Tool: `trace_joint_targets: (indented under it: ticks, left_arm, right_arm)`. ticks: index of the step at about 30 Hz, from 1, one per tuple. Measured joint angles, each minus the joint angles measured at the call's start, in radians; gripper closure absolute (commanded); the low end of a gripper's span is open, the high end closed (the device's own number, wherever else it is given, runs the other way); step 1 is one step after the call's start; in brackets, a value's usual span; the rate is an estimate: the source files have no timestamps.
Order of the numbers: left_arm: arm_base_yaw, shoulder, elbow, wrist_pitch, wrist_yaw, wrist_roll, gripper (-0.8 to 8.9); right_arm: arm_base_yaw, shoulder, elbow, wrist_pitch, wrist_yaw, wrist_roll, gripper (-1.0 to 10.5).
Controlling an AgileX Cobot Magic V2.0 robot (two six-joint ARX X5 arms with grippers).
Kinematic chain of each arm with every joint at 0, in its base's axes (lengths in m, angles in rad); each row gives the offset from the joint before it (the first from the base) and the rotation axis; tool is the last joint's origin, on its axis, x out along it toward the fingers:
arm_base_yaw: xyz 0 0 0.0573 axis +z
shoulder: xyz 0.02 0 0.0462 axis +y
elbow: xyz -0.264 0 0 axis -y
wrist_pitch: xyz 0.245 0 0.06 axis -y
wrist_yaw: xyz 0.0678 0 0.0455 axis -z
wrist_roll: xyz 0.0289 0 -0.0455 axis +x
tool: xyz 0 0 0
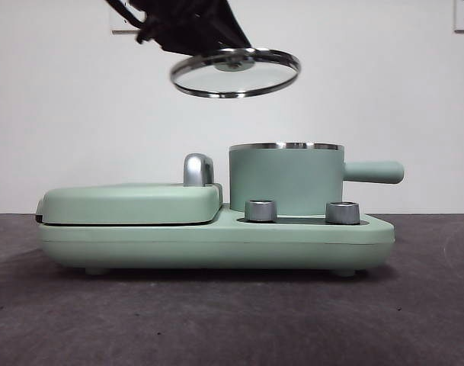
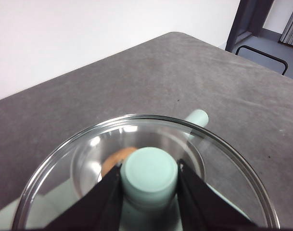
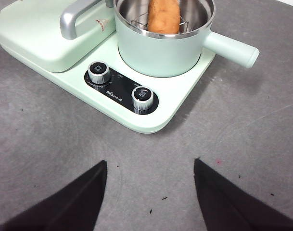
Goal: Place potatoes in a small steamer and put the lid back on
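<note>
One potato (image 3: 163,15) sits in the pot (image 1: 286,179), so the left pincer (image 2: 149,180) grips the lid (image 1: 235,73) by its knob for recapping; the right pincer (image 3: 150,192) waits open.

Left pincer (image 2: 149,192): two matte black jaws are showing flat, wedge-shaped faces tapering to their tips. Right pincer (image 3: 150,166): two matching black triangular jaws. In the front view, the arm is appearing dark, with black cabling.

In the left wrist view, the potato (image 2: 118,159) shows only as a blurred orange patch under the lid (image 2: 223,159) beneath the left gripper (image 2: 149,179). The front view hides it inside the steamer (image 1: 285,181).
</note>
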Motion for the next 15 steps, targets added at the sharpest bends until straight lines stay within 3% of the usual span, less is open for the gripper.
trace_joint_targets:
  ticks: [15]
  left_arm:
    - [-0.013, 0.22, 0.163, 0.112, 0.0, 0.029, 7.98]
  right_arm:
    - [0.0, 0.0, 0.0, 0.0, 0.03, 0.0, 6.6]
